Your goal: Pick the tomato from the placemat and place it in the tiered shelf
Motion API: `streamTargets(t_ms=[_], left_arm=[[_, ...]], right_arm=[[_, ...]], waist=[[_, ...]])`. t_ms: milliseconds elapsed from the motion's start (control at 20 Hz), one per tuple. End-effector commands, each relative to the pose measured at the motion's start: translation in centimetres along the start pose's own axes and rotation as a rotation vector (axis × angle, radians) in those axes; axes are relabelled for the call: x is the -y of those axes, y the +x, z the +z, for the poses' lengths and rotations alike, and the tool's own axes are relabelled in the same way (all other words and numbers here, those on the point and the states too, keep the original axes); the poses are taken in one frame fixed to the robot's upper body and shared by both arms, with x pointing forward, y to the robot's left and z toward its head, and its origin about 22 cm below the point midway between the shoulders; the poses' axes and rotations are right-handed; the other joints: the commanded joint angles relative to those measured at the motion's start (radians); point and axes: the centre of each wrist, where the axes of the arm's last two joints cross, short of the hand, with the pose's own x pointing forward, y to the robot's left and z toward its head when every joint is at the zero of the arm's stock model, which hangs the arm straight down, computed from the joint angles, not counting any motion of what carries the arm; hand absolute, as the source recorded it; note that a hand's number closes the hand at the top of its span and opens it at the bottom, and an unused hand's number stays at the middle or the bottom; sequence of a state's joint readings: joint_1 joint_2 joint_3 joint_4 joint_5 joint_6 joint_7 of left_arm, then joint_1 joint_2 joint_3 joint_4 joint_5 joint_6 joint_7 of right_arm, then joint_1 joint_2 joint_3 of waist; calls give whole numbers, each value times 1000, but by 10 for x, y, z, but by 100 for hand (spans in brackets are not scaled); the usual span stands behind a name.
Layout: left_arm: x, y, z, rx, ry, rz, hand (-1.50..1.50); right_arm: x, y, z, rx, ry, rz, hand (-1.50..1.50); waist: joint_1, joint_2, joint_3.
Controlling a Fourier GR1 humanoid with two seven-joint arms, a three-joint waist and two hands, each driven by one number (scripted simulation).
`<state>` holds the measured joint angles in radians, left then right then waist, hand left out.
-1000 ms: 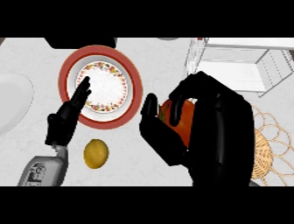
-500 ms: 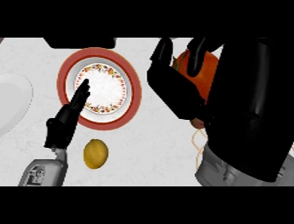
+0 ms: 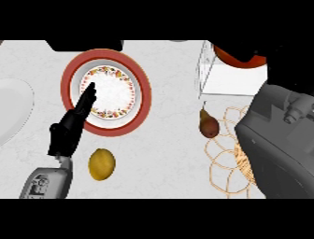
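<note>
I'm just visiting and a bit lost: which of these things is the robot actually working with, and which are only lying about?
In the job:
tomato, carried up by the shelf
tiered shelf
woven placemat
right arm

Lying about:
pear on the placemat's edge
lemon
red-rimmed plate
white plate
resting left hand

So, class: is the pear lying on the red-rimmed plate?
No. The pear lies on the counter at the edge of the woven placemat, well to the right of the red-rimmed plate.

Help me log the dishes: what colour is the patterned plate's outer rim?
Red, around a floral-patterned white centre on the plate; head view shows it.
</note>
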<state>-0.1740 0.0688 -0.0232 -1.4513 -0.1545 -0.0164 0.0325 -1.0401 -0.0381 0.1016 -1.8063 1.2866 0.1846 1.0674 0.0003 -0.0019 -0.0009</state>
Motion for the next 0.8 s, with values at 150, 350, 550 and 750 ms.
streamTargets(t_ms=[150, 350, 550, 750], left_arm=[[-4, 0, 0, 3, -18, -17, 0], [-2, -6, 0, 23, -15, -2, 0], [3, -7, 15, 7, -5, -5, 0], [7, -8, 0, 9, -10, 11, 0]], right_arm=[[-4, -1, -39, -48, -28, 76, 150], [-9, 3, -51, -22, -52, 143, 150], [-25, -26, -80, -24, -73, 179, 150], [-53, -38, -62, 94, -97, 266, 150]], waist=[[5, 2, 0], [5, 2, 0], [11, 3, 1], [6, 4, 0]])
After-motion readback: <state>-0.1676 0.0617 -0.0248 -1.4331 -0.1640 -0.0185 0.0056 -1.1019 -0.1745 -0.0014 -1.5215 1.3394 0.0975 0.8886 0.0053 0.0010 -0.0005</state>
